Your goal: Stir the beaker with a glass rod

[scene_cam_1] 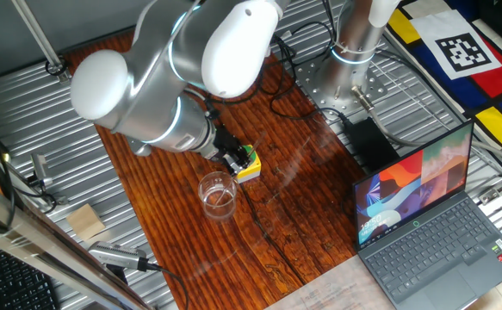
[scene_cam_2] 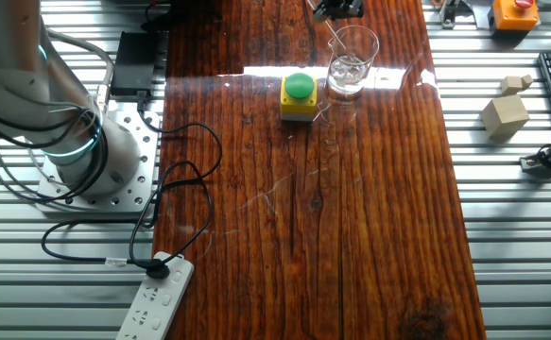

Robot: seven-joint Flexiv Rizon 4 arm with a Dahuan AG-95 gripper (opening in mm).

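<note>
The beaker (scene_cam_1: 218,194) is a small clear glass standing upright on the wooden board, just beside the yellow box with a green button (scene_cam_1: 248,164). In the other fixed view the beaker (scene_cam_2: 352,61) is at the top, right of the yellow box (scene_cam_2: 299,96). My gripper (scene_cam_2: 339,9) hangs just above and behind the beaker's rim, mostly cut off by the frame edge. In one fixed view its black fingers (scene_cam_1: 232,159) are partly hidden by the arm. The glass rod (scene_cam_2: 335,38) runs as a faint slanted line from the gripper down into the beaker.
An open laptop (scene_cam_1: 423,215) sits at the board's right front. A black adapter (scene_cam_1: 371,138) and the robot base (scene_cam_2: 95,161) stand nearby. A dark cable (scene_cam_2: 176,189) leads to a power strip (scene_cam_2: 157,297). Wooden blocks (scene_cam_2: 505,113) and an orange button box (scene_cam_2: 514,11) lie off the board.
</note>
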